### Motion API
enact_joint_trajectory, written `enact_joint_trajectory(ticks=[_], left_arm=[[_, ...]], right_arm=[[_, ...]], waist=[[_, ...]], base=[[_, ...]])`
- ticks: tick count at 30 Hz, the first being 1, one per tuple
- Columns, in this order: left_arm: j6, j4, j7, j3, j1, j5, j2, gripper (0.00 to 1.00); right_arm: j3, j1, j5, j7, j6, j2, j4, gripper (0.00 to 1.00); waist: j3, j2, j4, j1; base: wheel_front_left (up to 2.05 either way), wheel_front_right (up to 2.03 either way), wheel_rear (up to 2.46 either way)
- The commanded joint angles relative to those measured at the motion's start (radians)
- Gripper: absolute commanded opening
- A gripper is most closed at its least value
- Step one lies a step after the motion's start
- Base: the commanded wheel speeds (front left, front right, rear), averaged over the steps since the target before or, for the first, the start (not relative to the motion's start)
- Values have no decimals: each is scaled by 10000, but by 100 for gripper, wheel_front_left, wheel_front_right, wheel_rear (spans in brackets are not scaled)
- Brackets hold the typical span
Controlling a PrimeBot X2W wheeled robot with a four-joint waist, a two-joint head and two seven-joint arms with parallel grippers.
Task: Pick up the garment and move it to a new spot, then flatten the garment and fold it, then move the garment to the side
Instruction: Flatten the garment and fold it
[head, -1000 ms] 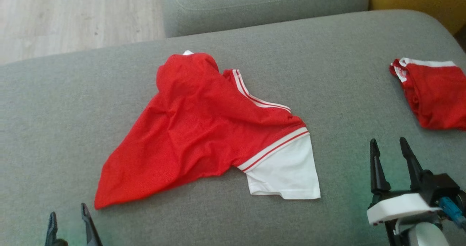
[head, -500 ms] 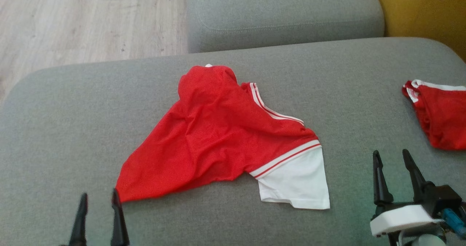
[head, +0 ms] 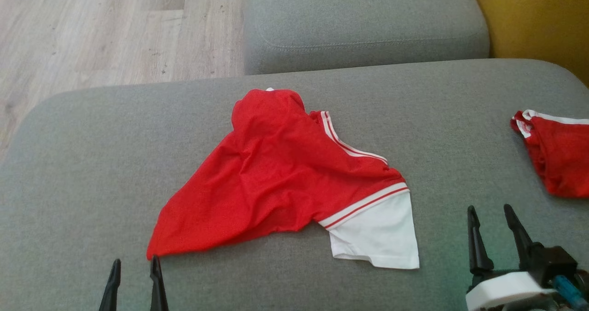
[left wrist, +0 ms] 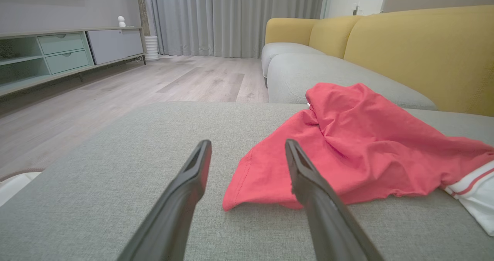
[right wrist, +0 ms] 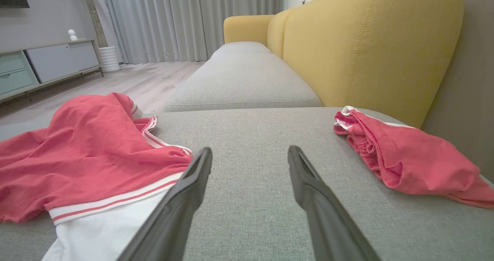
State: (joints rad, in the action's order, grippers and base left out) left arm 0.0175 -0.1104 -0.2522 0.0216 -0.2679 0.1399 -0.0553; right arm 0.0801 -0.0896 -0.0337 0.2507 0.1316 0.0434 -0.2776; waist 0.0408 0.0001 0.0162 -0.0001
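Well — garment, grey cushion, wooden floor.

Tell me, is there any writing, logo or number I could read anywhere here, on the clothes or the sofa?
No text can be read anywhere.
red and white garment: plain stripes, no print showing.
second red garment: a small white patch with red marks at its edge, too small and blurred to read.
grey sofa cushion: no label or tag visible.
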Motion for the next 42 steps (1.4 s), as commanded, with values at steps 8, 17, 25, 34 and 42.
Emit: enact_joint_trajectory(ticks=[8, 17, 25, 34, 42], left_arm=[[-121, 108, -95, -354, 467, -24, 49, 100], [-340, -558, -95, -218, 493, 162, 50, 100], [-722, -2345, 305, -29, 1197, 264, -256, 100], [-1018, -3499, 296, 104, 2828, 586, -391, 100], [-1091, -4394, 171, 231, 3631, 606, -574, 100]], right_arm=[[-354, 279, -35, 111, -9, 68, 102, 100], [-490, 515, -586, 111, -9, 68, 118, 100], [-1611, 921, -935, -1145, -9, 68, -578, 100], [-2209, 1182, -799, -2389, -9, 68, -1439, 100], [-2720, 1481, -999, -2656, -9, 68, -1631, 100]], waist=[[-57, -1, -67, 1], [-175, -1, -65, 1], [-618, -1, 16, 1], [-1473, -1, 195, 1], [-1819, -1, 27, 1]], base=[[0, 0, 0], [0, 0, 0], [0, 0, 0], [0, 0, 0], [0, 0, 0]])
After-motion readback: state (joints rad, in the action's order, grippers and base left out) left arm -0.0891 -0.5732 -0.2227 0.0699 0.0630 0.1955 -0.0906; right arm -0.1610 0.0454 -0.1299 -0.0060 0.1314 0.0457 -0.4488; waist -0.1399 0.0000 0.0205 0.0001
